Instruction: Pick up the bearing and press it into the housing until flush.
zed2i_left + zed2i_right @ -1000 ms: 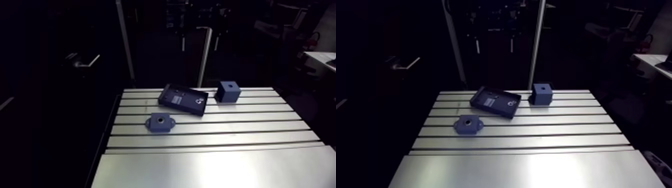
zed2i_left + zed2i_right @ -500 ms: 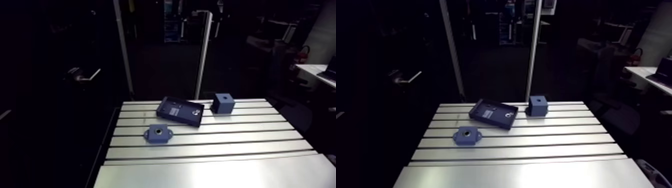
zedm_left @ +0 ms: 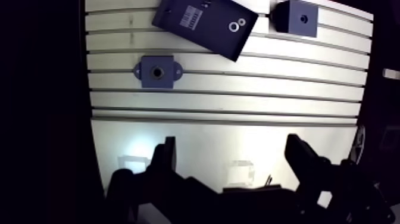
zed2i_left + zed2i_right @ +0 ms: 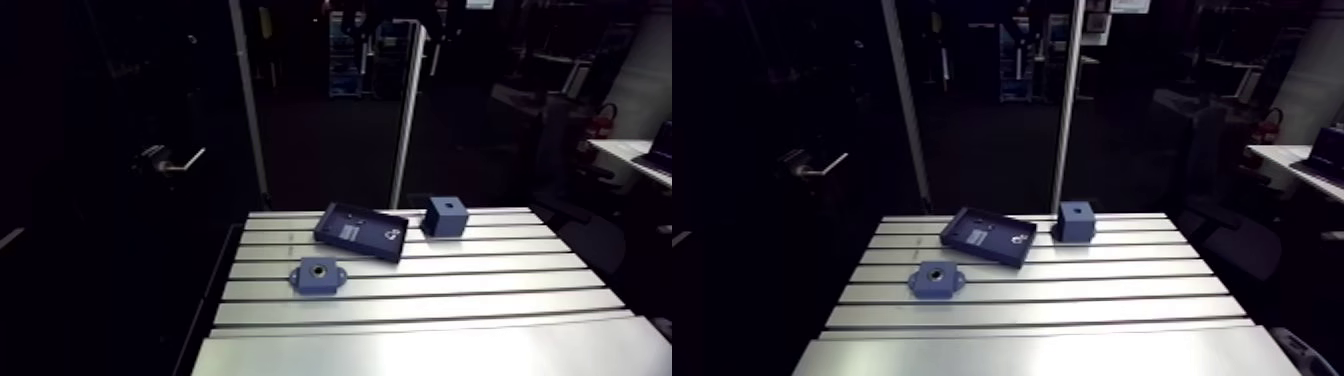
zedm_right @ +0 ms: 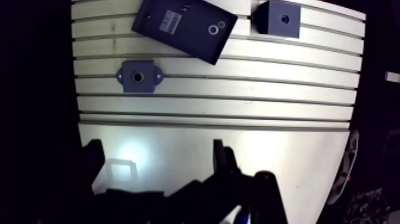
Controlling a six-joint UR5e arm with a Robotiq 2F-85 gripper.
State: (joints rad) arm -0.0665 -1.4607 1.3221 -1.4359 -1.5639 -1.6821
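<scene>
Blue flanged block (image 3: 157, 71), shallow blue tray (image 3: 205, 22) holding two small metal rings (image 3: 232, 26), blue cube (image 3: 297, 18); black two-finger gripper (image 3: 231, 143) wide open, empty

Dk-blue tray (image 3: 205, 24), cube (image 3: 296, 18) & flanged housing (image 3: 157, 71); silver slotted table (image 3: 238, 102).

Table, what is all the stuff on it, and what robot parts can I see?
Tray: one, dark blue, shallow, lying askew at the table's far side.
Small rings: two, silvery, inside the tray near one corner.
Cube block: one, blue, hole on top, beside the tray.
Flanged block: one, blue, round hole in the middle, nearer the gripper than the tray.
Table: one, silver, slotted, under everything.
Gripper: one, black, fingers apart, nothing between them.
</scene>
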